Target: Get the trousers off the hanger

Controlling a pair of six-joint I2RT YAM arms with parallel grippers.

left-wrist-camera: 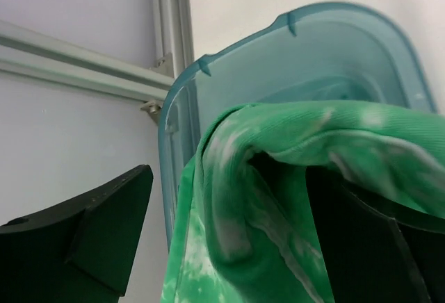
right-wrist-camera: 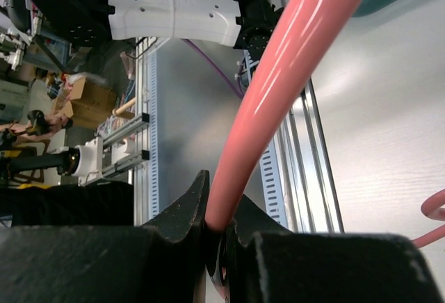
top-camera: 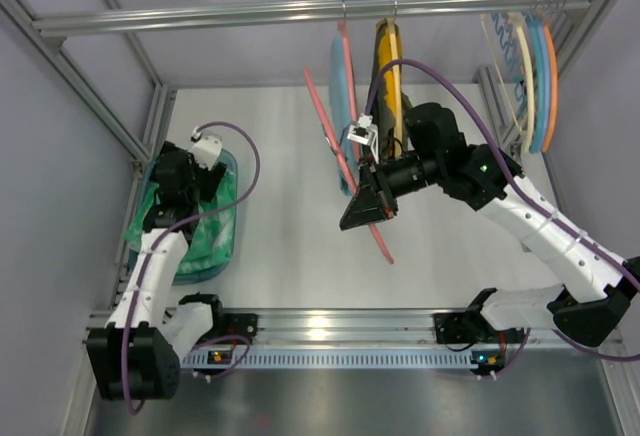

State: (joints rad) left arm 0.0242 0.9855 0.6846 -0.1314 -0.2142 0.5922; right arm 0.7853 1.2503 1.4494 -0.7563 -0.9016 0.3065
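A: Green, pale-mottled soft trousers [left-wrist-camera: 292,150] in the teal translucent plastic tub [left-wrist-camera: 313,39]. Why there?
B: It looks like the drop-off. The left gripper [left-wrist-camera: 236,192] is spread wide, with the cloth slack between its fingers.
A: And the thin salmon-pink plastic hanger [right-wrist-camera: 278,94]?
B: Bare, well apart from the tub. The right gripper [right-wrist-camera: 212,240] is clamped on it, probably to steady it.

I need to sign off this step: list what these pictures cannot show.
Left wrist: trousers drape over one finger of the left gripper and hide much of the bin.
Top: the left arm covers that gripper.
Right wrist: hanger, clamped in the right gripper, runs off the top edge.
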